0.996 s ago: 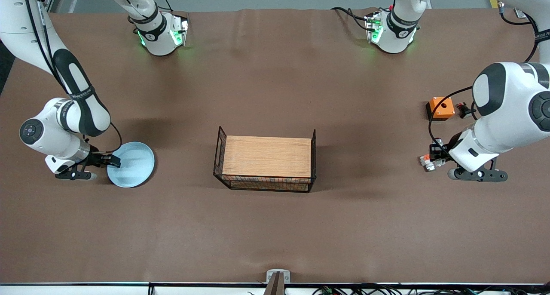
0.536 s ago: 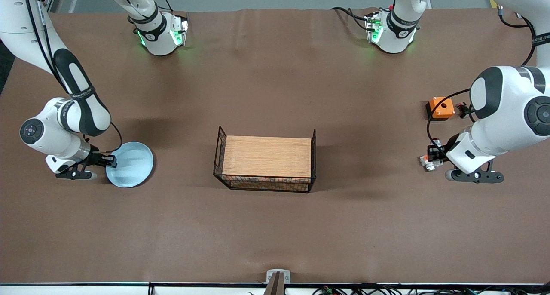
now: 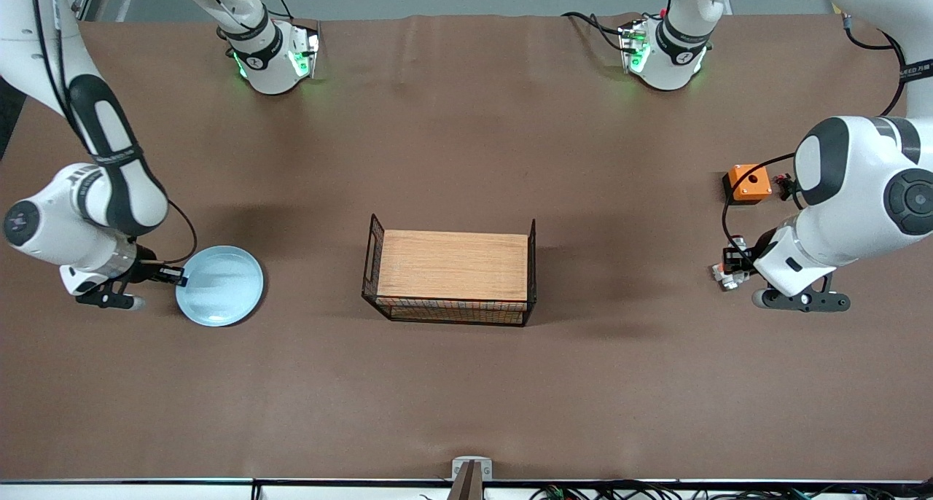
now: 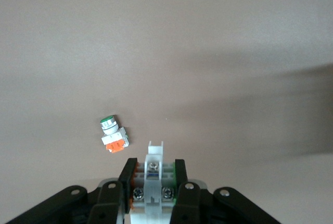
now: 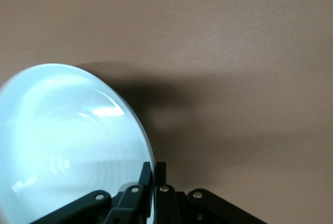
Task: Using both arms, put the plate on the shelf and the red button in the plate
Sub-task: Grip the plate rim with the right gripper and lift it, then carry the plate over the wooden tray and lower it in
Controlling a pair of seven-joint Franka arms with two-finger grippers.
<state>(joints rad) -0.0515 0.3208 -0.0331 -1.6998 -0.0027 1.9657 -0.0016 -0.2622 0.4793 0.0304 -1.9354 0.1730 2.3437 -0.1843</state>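
The pale blue plate (image 3: 220, 286) is at the right arm's end of the table. My right gripper (image 3: 178, 275) is just closing on its rim. It fills the lower left of the right wrist view (image 5: 67, 140), with the gripper (image 5: 154, 168) pinching the edge. My left gripper (image 3: 733, 261) is at the left arm's end of the table. It is shut on the red button (image 4: 155, 153), a white-grey switch part with a green side. Its red cap is hidden. The gripper (image 4: 154, 164) holds it well above the cloth.
A wire basket with a wooden top (image 3: 452, 270) stands mid-table. A white part with an orange end (image 3: 721, 271) lies by the left gripper, also in the left wrist view (image 4: 113, 135). An orange box (image 3: 747, 182) and a small black button (image 3: 786, 186) lie farther from the camera.
The right gripper is now closing on the plate's rim. The left gripper has stayed almost still with the switch part.
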